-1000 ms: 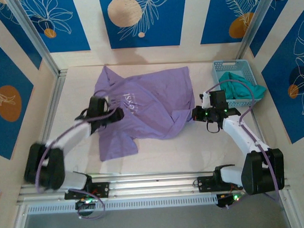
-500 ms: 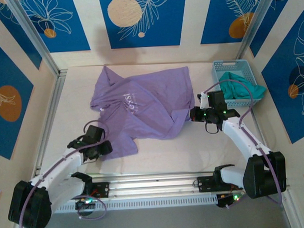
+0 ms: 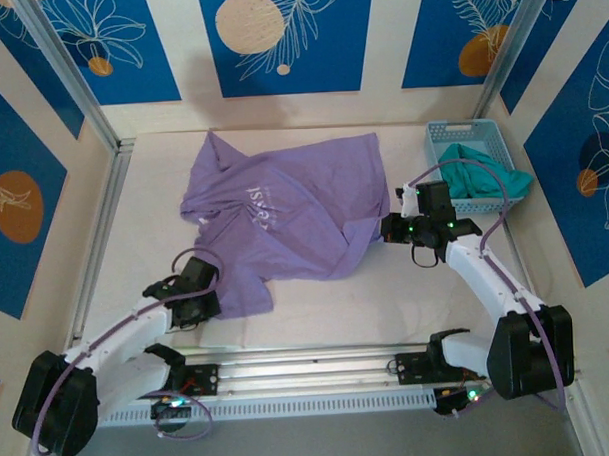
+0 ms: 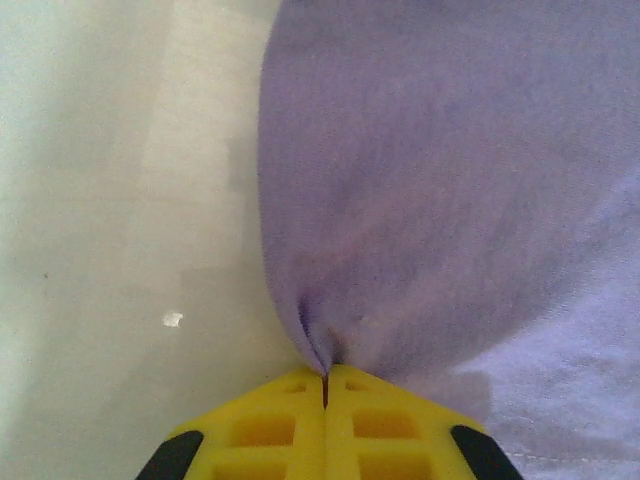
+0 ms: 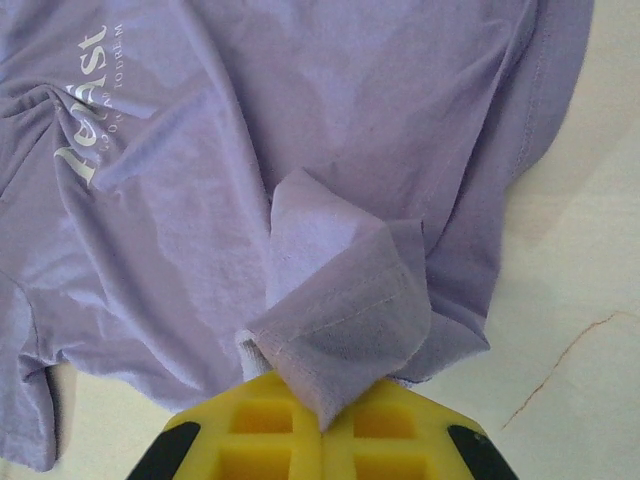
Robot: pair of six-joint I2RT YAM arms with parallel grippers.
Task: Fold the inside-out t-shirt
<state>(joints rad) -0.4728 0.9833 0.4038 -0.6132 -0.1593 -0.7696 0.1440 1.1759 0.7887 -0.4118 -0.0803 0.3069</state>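
Whereas a second ago the left arm (image 3: 128, 329) reached over the chest of the t-shirt (image 3: 304, 208) at centre left of the overhead frame with its jaws apart, it now lies drawn back toward the lower left, and the left jaws sit at the shirt's lower left corner, closed. Half a second ago they were already near that corner but not yet together. The right arm (image 3: 486, 272) has not moved, and the shirt's outline is much the same across the three overhead pictures.

The lavender shirt lies crumpled and spread on the desk (image 3: 327, 307), filling the centre and upper centre of the overhead frame, its white lettering (image 3: 259, 202) left of centre. It stretches between the two sets of jaws – the left ones at its lower left corner, the right ones at its right edge, just right of centre.

From the left wrist, the yellow jaws meet at bottom centre, and a pinch of purple cloth (image 4: 430, 180) puckers into the seam between them. From the right wrist, the right jaws are also together at bottom centre, clamped on a folded flap of hem (image 5: 340, 320), with the lettering (image 5: 85, 110) at upper left.

At upper right overhead, a pale blue basket (image 3: 443, 135) holds a teal garment (image 3: 483, 177), apart from the shirt.
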